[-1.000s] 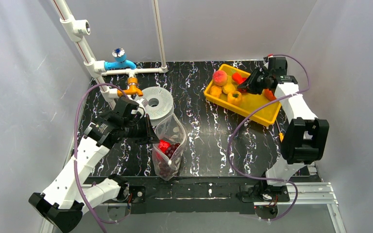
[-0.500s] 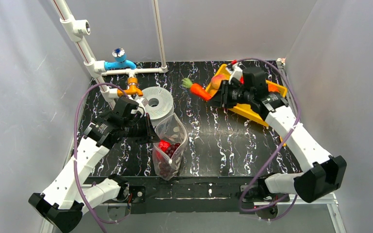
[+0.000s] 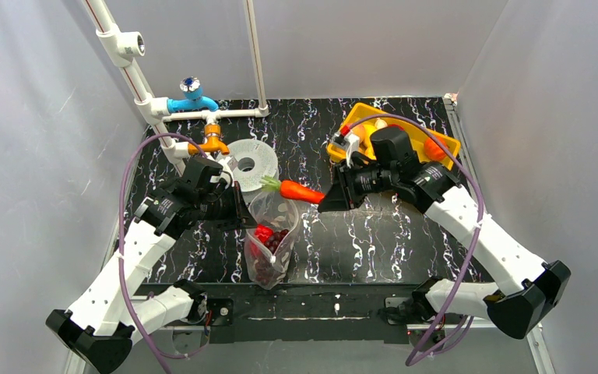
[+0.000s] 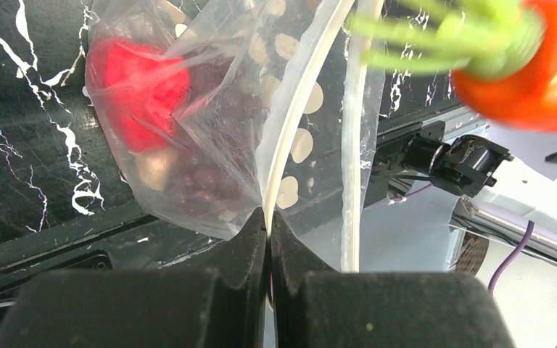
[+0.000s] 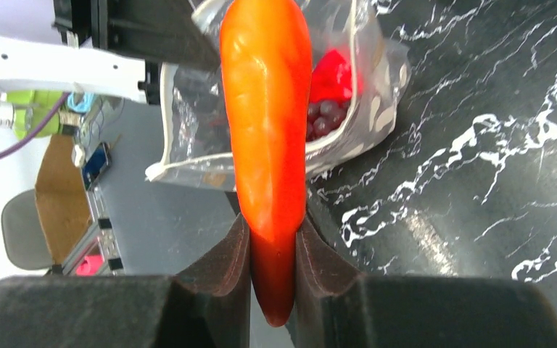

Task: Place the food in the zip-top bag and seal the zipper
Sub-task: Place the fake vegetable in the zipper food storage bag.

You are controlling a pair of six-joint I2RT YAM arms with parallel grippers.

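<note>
Okay: my right claw [image 5: 272,239], part-closed, grips the glossy orange toy carrot [image 3: 300,192] over the clear dotted plastic zip-top bag [image 3: 271,234], at its 12 o'clock mouth. My left claw [image 4: 269,225] is pinched tight on the rim. I'd tilt it leaves-down and release low inside.

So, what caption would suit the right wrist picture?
Right end effector grips an orange toy carrot over the clear dotted plastic bag.

Top view: right arm [image 3: 436,191] covers most of the yellow tray [image 3: 367,108]; food [image 3: 434,148] there mostly hidden.
Left wrist view: carrot [image 4: 544,72] blurred, cut off at top and right edges. The zip-top bag [image 4: 217,123] runs out at the top edge. Grapes [image 4: 203,177] indistinct behind the plastic.
Right wrist view: carrot's leafy end out of frame.
</note>
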